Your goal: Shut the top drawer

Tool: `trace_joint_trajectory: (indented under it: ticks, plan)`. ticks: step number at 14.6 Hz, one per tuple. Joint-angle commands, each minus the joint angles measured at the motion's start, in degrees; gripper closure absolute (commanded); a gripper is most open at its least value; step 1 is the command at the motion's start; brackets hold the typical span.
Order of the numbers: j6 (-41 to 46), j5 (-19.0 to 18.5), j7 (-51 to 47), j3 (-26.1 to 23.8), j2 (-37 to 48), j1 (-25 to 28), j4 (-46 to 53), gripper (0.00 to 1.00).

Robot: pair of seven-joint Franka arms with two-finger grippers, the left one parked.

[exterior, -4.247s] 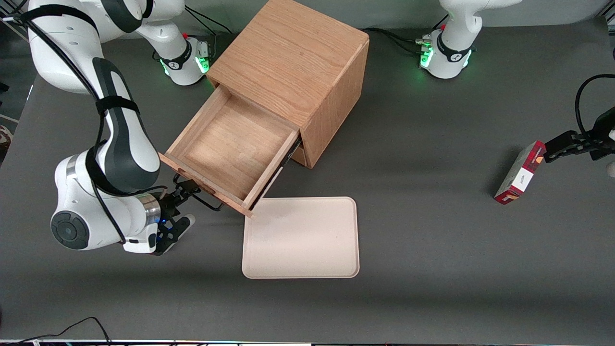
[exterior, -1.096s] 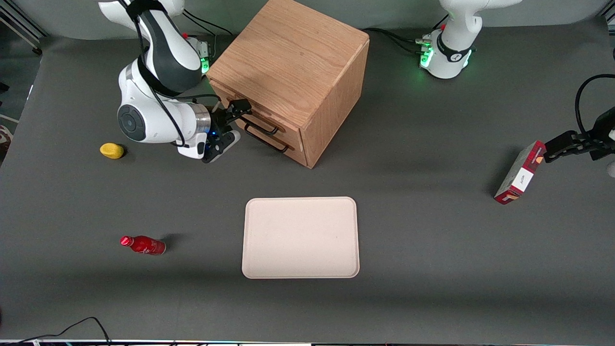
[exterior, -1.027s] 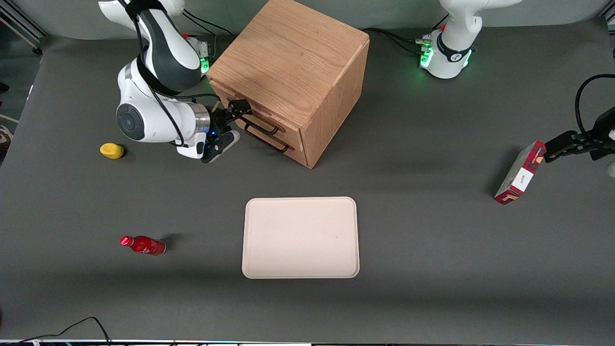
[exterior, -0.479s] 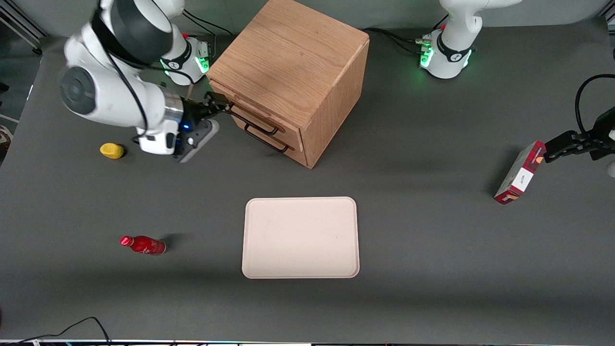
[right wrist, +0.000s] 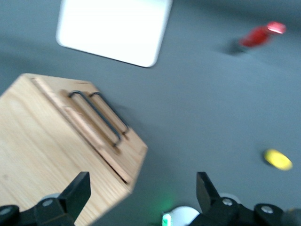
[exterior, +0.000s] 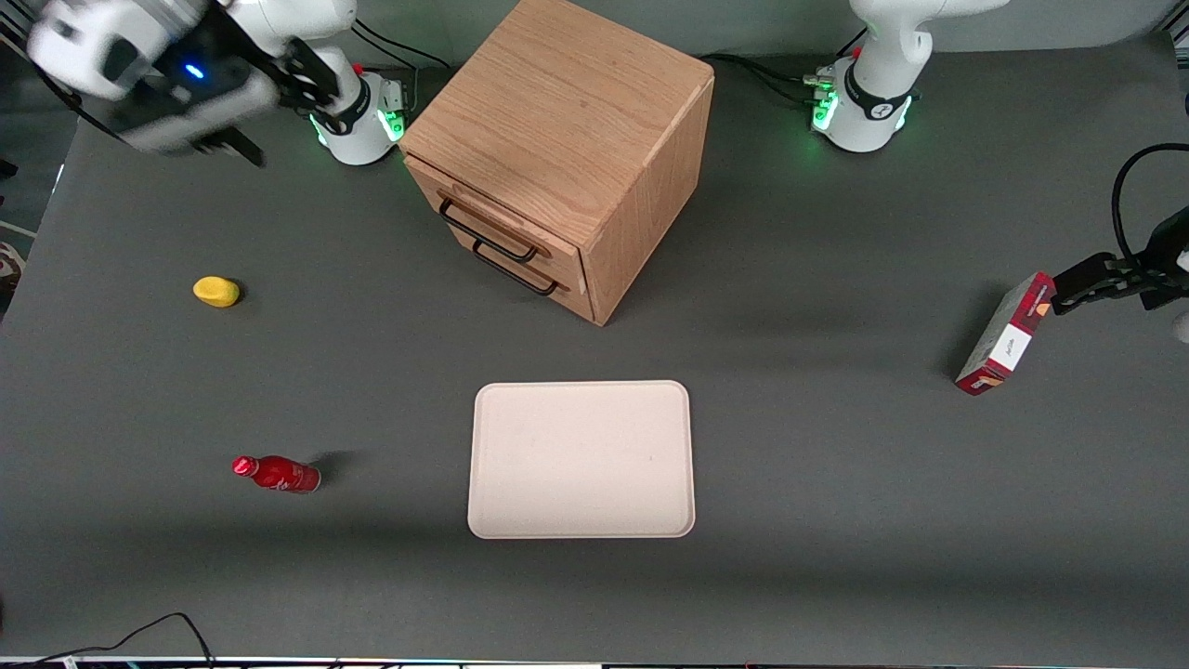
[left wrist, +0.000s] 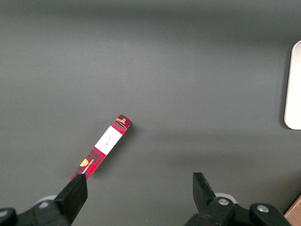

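Front view: top drawer (exterior: 492, 221) pushed flush into the wooden cabinet (exterior: 567, 139), thin black wire handle (exterior: 486, 231) lying along its front, just above the lower drawer (exterior: 516, 269) and its matching handle. Hand (exterior: 269, 107) raised high toward the working arm's end of the table (exterior: 836, 446), well apart from the cabinet, blurred, gripping nothing. Right wrist view: hand (right wrist: 143, 190) with fingers (right wrist: 77, 190) spread wide, nothing between them, looking down on the cabinet (right wrist: 51, 155), with both handles close together on the shut drawer fronts (right wrist: 87, 125). Cream tray (exterior: 581, 459) flat on the table, nearer the front camera than the cabinet. Red bottle (exterior: 277, 473) lying on its side toward the working arm's end, yellow object (exterior: 215, 291) farther from the camera than the bottle, both well apart from the cabinet. Red box (exterior: 1005, 334) toward the parked arm's end of the table. Left wrist view: same red box (left wrist: 101, 147) flat on the table, an edge of the tray (left wrist: 294, 84) just showing.
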State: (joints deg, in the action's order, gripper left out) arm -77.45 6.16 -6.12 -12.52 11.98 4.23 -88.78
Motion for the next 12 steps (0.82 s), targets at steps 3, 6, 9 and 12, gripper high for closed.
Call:
trace_joint_trajectory:
  ticks: [3,6,9,12]
  plan:
    - [3.53,-5.10,-0.91,11.97,-1.70,-0.28,3.01,0.00]
    - [-1.09,-6.94,-0.99,14.81,-2.05,-0.45,-3.65,0.00]
    - [-4.11,-7.03,-2.22,14.72,-3.01,-0.28,-5.18,0.00]
    - [-3.67,-7.64,-2.31,14.81,-5.30,-0.36,-2.62,0.00]
